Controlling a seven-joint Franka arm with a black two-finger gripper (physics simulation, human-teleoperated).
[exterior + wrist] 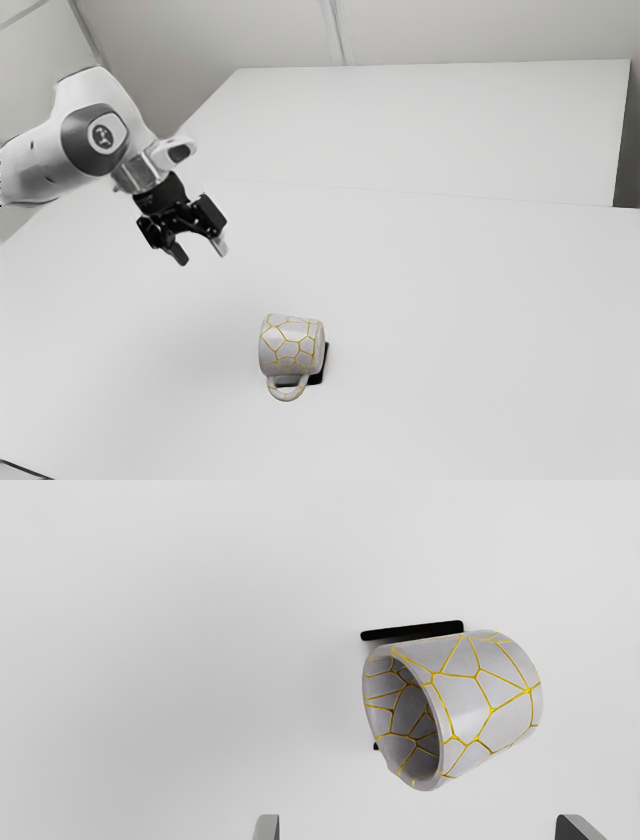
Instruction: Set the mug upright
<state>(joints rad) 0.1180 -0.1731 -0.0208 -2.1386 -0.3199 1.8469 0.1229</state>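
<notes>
Fingers (267,827) are nearest, spread wide with a gap between, nothing gripped. Likely held open so the mug's body can fit in once they come down.

Mug (465,705) lies on its side, out past the fingertips and well apart from them, offset toward the finger with the dark inner face. Its mouth (402,725) points sideways, roughly toward the other finger's side. Not upright as it lies.

Arm (50,160) holds the fingers above the worktop (150,630), tilted toward the mug's side of it. Reads as standoff: keeps the fingers clear of the mug while leaving room to line up. My guess: centring on the body comes before any grip, then a turn to bring the base down. Round wall could roll or slip if caught off-centre.

Handle (286,396) sticks out on the exterior camera's side; hidden behind the body in the wrist view. Black flat piece (412,630) peeks out from behind the mug, mostly covered. Can't tell what it is, or whether it props the mug. Base end is turned away from the wrist camera. Finger roots are cut off there.
</notes>
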